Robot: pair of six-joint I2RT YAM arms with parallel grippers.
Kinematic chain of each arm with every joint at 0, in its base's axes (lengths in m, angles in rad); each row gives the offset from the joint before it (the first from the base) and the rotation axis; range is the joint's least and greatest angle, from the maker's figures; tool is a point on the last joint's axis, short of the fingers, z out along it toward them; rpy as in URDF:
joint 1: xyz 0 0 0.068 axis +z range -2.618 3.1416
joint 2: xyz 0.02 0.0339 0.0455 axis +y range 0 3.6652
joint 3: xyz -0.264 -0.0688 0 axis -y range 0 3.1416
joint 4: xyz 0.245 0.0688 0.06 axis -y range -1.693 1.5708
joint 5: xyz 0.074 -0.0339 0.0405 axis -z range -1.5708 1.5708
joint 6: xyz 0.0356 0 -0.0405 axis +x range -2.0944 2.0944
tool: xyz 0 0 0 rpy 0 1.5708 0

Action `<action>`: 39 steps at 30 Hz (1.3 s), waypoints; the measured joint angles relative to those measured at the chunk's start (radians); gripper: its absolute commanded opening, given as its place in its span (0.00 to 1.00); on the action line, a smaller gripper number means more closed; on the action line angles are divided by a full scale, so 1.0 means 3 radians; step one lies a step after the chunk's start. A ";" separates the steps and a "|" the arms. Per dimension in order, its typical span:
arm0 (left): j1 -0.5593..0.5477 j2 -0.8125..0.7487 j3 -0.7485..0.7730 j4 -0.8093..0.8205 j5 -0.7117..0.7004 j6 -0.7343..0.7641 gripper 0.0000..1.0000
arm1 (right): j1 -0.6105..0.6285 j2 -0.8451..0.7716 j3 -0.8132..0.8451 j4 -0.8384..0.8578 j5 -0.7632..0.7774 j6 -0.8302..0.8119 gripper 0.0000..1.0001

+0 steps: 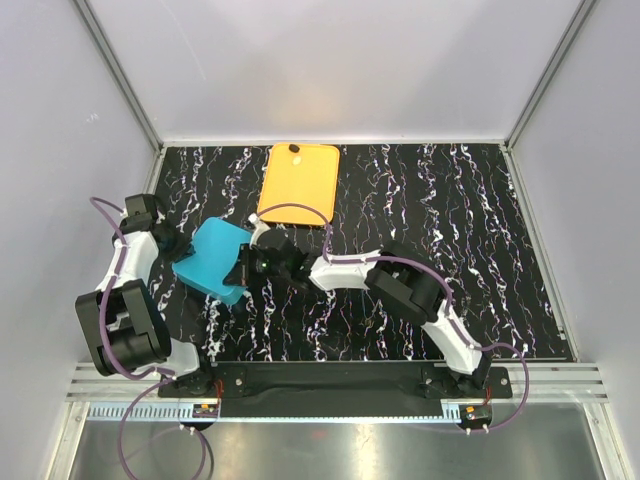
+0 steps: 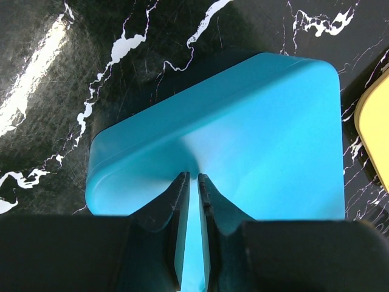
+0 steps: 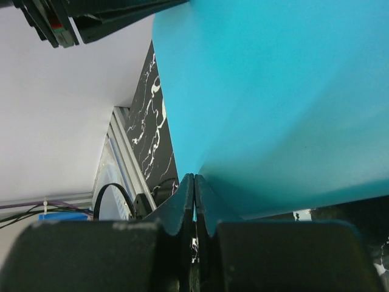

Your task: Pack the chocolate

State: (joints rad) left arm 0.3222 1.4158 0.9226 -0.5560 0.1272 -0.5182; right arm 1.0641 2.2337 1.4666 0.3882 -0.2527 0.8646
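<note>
The teal box (image 1: 215, 258) sits at the left of the table, showing only a smooth closed face. My left gripper (image 1: 184, 250) is shut on its left edge. My right gripper (image 1: 245, 268) is shut on its right edge. In the left wrist view the jaws (image 2: 193, 177) pinch a thin teal rim of the box (image 2: 255, 121). In the right wrist view the jaws (image 3: 194, 177) pinch the box's (image 3: 273, 91) edge. One dark chocolate piece (image 1: 295, 149) lies at the far end of the orange tray (image 1: 297, 185). No other chocolate shows.
The orange tray lies just behind the box, and its edge shows in the left wrist view (image 2: 377, 131). The black marbled table (image 1: 450, 220) stretches to the right. White walls close in the back and sides. A metal rail (image 1: 340, 380) runs along the near edge.
</note>
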 measured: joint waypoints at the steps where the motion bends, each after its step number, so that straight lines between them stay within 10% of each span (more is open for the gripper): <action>1: 0.0001 0.0000 -0.0001 0.0001 -0.0001 -0.0001 0.18 | 0.0000 0.0009 0.0023 0.0001 -0.0004 0.0000 0.05; 14: -0.0071 -0.0027 0.0354 -0.0309 -0.0051 0.0089 0.28 | -0.0010 -0.0622 -0.0205 -0.0666 0.0239 -0.0231 0.24; 17: -0.0308 -0.0237 0.0525 -0.0425 -0.0145 0.0188 0.44 | -0.0014 -0.1057 -0.0313 -0.0923 0.0465 -0.0356 0.48; 20: -0.0643 -0.0669 0.0607 -0.0434 -0.0106 0.0312 0.67 | -0.0022 -0.1606 -0.0520 -0.1183 0.0749 -0.0474 0.99; 22: -0.0842 -0.0969 0.0612 -0.0435 -0.0056 0.0376 0.98 | -0.0025 -0.2023 -0.0685 -0.1383 0.0956 -0.0589 1.00; 32: -0.1776 -0.1760 0.0106 -0.0083 0.0296 0.0416 0.99 | -0.0032 -0.3864 -0.1404 -0.2612 0.1858 -0.0726 1.00; 39: -0.2146 -0.0562 0.0301 0.0090 0.0003 0.0242 0.99 | -0.0032 -0.4818 -0.1799 -0.3021 0.2188 -0.0646 1.00</action>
State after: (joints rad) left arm -0.3218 1.2472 1.0130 -0.5289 0.1280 -0.4458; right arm 1.0546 0.7883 0.9268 -0.5182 0.4038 0.6708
